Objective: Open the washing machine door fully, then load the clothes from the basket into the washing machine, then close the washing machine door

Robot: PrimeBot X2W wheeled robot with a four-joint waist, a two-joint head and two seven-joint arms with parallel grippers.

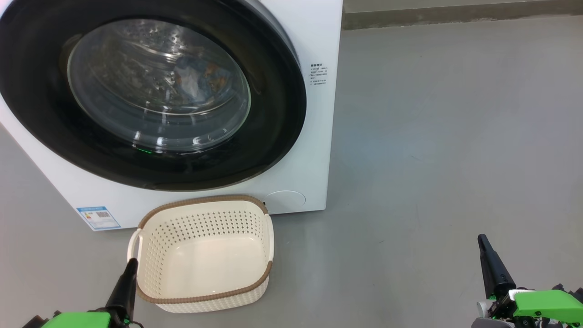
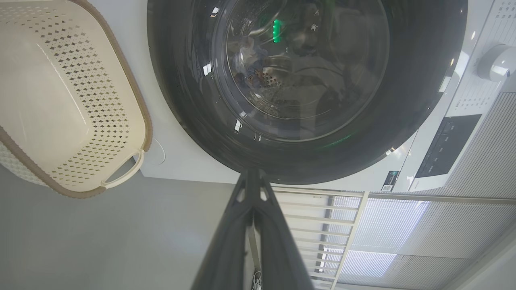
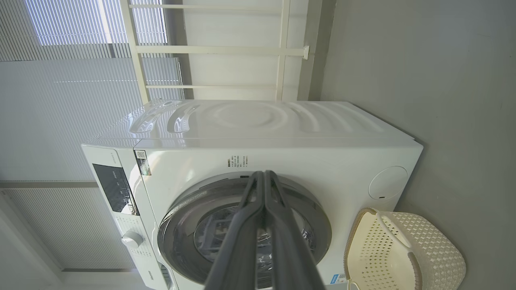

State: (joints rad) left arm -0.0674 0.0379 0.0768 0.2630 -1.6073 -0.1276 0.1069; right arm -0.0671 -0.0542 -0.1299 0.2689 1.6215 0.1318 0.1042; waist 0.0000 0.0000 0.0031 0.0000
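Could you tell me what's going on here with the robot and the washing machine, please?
The washing machine door looks closed, with the clothes visible through its glass. The basket on the floor in front is empty. The left gripper, by the basket's handle, and the right gripper are both shut, holding nothing. The loading job looks finished.

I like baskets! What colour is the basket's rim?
Brown rim on the cream basket; best in the head view.

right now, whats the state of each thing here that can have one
washing machine door, closed
clothes, inside the drum, behind the door glass
basket, empty, upright on the floor
left pincer, shut, holding nothing
right pincer, shut, holding nothing
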